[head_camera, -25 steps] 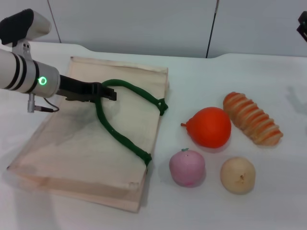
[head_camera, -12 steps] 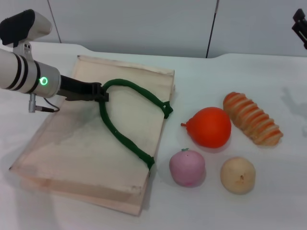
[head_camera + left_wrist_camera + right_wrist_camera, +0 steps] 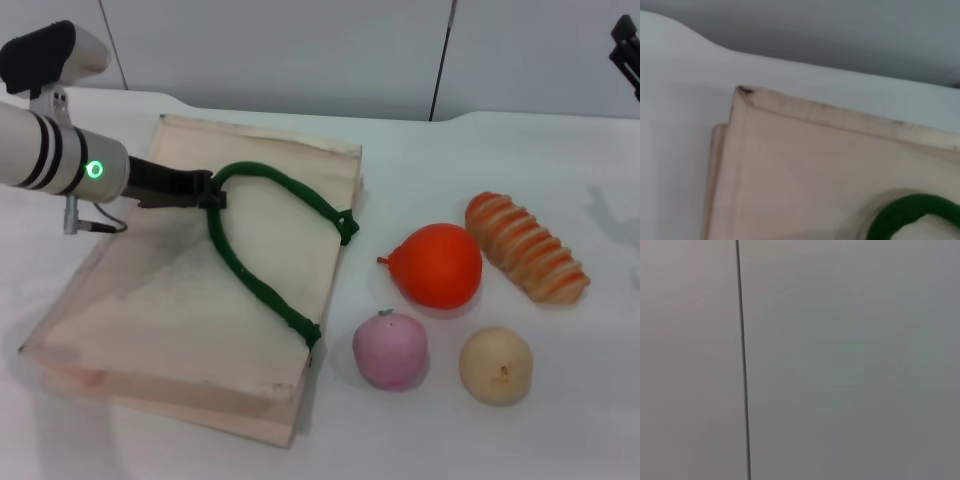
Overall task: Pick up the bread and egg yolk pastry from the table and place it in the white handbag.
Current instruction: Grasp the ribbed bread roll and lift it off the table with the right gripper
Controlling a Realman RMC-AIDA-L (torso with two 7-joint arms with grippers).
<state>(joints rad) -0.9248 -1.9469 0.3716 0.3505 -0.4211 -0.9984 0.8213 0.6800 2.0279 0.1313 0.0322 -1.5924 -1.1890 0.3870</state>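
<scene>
A: On the white table [image 3: 560,400], largest first: white handbag [image 3: 150,300] lying flat at the robot's left, 1 dark green handle [image 3: 262,287] looped across its upper face.

B: And pinched at the top of that loop by the left gripper [image 3: 212,190], jaws clenched on the handle, forearm reaching in low from the left edge.

A: Step in hand, by the look of it: lifting the handle to open the bag's mouth. No food moved yet.

B: Smaller items well apart to the right: bread [image 3: 526,247] lying at a slant, just beside the orange pear-shaped fruit [image 3: 437,264].

A: Then the pink fruit [image 3: 390,348] and, nearest the front, the egg yolk pastry [image 3: 495,365], untouched.

B: Right gripper [image 3: 628,55] barely in view, high at the far right edge; jaws impossible to tell.

A: Next move likely calling for a held-open mouth, then the right arm down over the bread, jaws across its narrow width.
</scene>
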